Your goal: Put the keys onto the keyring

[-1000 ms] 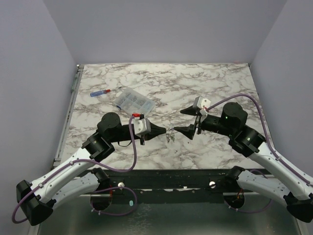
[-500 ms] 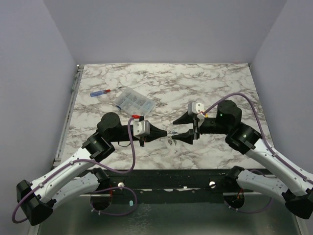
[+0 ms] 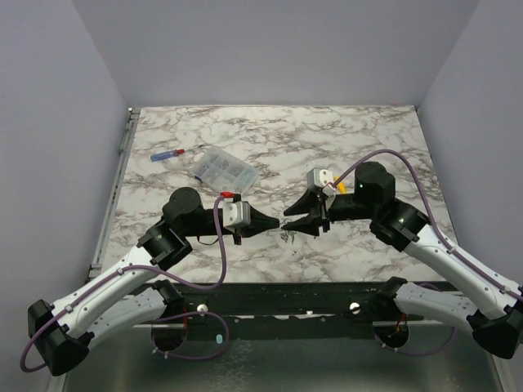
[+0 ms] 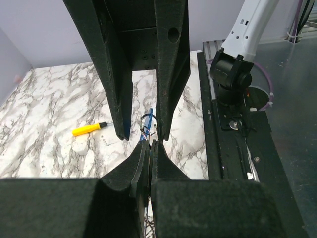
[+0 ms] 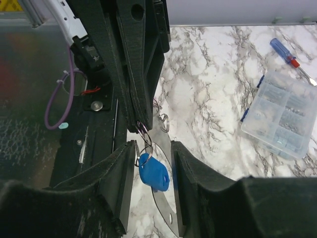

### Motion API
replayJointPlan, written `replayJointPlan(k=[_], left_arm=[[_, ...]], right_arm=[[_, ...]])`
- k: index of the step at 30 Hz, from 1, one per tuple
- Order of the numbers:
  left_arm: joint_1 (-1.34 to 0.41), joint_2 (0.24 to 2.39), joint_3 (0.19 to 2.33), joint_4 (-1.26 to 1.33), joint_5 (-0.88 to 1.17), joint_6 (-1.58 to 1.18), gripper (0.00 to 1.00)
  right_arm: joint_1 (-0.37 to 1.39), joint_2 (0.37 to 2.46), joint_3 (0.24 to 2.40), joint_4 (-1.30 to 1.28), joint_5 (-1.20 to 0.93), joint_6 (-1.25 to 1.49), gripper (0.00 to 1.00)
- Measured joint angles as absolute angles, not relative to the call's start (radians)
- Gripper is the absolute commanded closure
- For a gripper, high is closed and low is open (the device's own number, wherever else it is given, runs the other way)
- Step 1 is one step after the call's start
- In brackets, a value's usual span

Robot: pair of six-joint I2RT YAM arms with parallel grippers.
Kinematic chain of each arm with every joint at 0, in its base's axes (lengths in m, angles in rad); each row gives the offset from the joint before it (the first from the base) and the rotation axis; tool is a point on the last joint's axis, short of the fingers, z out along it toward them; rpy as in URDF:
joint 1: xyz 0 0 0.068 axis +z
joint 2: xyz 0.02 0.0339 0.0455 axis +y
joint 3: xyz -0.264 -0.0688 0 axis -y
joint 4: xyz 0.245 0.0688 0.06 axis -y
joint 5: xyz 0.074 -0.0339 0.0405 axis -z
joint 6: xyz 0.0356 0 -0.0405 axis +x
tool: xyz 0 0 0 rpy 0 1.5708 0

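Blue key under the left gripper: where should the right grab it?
The blue head, pinched across its sides, coming level from opposite the left gripper. It hangs free from the keyring at that tip, between the right gripper's fingers.

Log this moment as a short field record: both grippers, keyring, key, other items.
left gripper: shut, pinching the keyring
right gripper: open, fingers either side of the blue key, not touching it
blue key: hanging just below the left gripper's tip
other items: clear box, red-and-blue screwdriver, yellow screwdriver, all lying on the table
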State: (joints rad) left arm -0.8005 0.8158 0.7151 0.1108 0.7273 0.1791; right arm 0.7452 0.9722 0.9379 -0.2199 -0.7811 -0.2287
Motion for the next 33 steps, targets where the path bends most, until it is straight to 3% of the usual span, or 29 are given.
replayJointPlan(k=[8, 14, 18, 27, 33], left_arm=[[-0.801, 0.816, 0.715, 0.111, 0.727, 0.179, 1.00], [-0.801, 0.816, 0.715, 0.110, 0.727, 0.179, 1.00], [-0.801, 0.816, 0.715, 0.110, 0.727, 0.179, 1.00], [-0.801, 0.816, 0.715, 0.111, 0.726, 0.179, 1.00], [-0.801, 0.815, 0.715, 0.111, 0.726, 0.179, 1.00]], right_arm=[[0.745, 0.994, 0.947, -0.221, -0.811, -0.225, 0.67], [0.745, 1.011, 0.947, -0.230, -0.822, -0.217, 0.54], [0.745, 1.007, 0.949, -0.229, -0.825, -0.204, 0.53], [0.745, 0.972, 0.949, -0.170, -0.822, -0.147, 0.65], [0.745, 0.981, 0.949, -0.158, -0.801, -0.128, 0.67]])
